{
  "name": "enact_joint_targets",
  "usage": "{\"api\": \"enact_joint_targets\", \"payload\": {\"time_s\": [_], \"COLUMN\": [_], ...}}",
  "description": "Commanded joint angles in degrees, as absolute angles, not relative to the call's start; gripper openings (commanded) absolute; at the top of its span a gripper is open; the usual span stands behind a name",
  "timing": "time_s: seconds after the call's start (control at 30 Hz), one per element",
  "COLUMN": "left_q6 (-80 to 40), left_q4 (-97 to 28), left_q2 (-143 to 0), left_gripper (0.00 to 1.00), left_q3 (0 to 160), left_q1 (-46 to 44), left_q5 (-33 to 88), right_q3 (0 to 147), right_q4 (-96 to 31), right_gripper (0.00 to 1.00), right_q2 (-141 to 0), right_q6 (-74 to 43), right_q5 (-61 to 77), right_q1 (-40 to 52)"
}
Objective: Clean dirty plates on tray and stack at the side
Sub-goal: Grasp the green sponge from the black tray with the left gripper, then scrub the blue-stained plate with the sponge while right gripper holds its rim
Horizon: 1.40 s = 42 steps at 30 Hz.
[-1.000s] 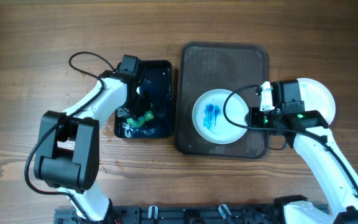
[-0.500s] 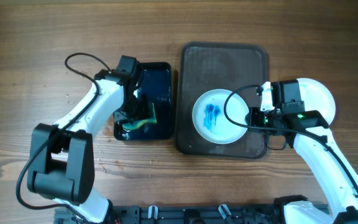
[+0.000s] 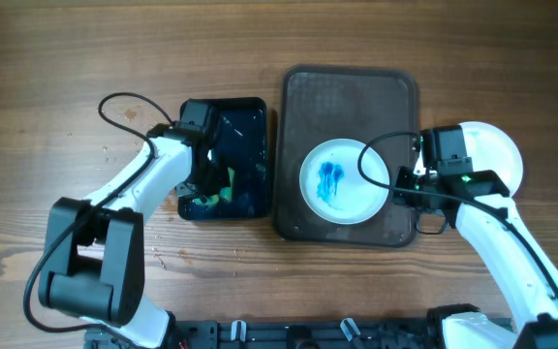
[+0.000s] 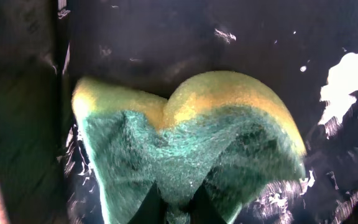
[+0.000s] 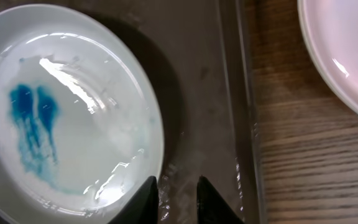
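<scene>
Left pincer (image 4: pixel 176 206), pinching the green sponge (image 4: pixel 191 137), has shifted within the basin (image 3: pixel 247 118).
Right pincer (image 5: pixel 178 196), slightly spread, sits by the smeared plate (image 5: pixel 73 112) on the tray (image 3: pixel 352 92); wiping it comes next.

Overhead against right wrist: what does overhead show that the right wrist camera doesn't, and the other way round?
Only overhead: the left gripper closed on the green sponge in the black basin.
Only right wrist: the right gripper close up, fingertips slightly apart with bare tray between them, right beside the rim of the smeared plate; also wet glints on the tray.
Both: the smeared plate lying on the tray, and a second plate on the wood off the tray's right edge.
</scene>
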State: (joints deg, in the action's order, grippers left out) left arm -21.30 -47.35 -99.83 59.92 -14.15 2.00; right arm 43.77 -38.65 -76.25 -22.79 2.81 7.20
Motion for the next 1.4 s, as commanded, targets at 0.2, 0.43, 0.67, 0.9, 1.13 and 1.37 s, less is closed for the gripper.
{"api": "enact_joint_targets", "payload": {"time_s": [0.2, 0.43, 0.67, 0.9, 1.13, 1.37], "left_q6": [-20.93, -21.45, -24.73, -28.84, -29.41, -28.73], "left_q4": [-58.78, -54.54, -47.24, -38.09, -32.6, -43.81], "left_q2": [-90.19, -91.05, -97.6, -110.65, -119.9, -120.01], "left_gripper": [0.04, 0.04, 0.04, 0.04, 0.04, 0.04], "left_q3": [78.52, 80.2, 80.2, 80.2, 80.2, 80.23], "left_q1": [-15.51, -23.35, -30.87, -36.1, -38.63, -38.5], "left_q5": [3.36, 6.48, 13.02, 23.62, 21.78, -18.61], "right_q3": [44.56, 44.56, 44.51, 44.51, 44.51, 44.51], "right_q4": [-29.78, -27.44, -28.21, -28.56, -28.91, -29.41], "right_gripper": [0.48, 0.04, 0.04, 0.04, 0.04, 0.04], "right_q2": [-86.96, -94.78, -95.26, -95.26, -95.26, -95.26], "right_q6": [-12.05, -12.25, -18.11, -21.06, -21.04, -21.04], "right_q5": [12.99, 13.34, 8.21, 7.84, 7.88, 7.86], "right_q1": [7.22, 7.22, 7.22, 7.22, 7.22, 7.22]}}
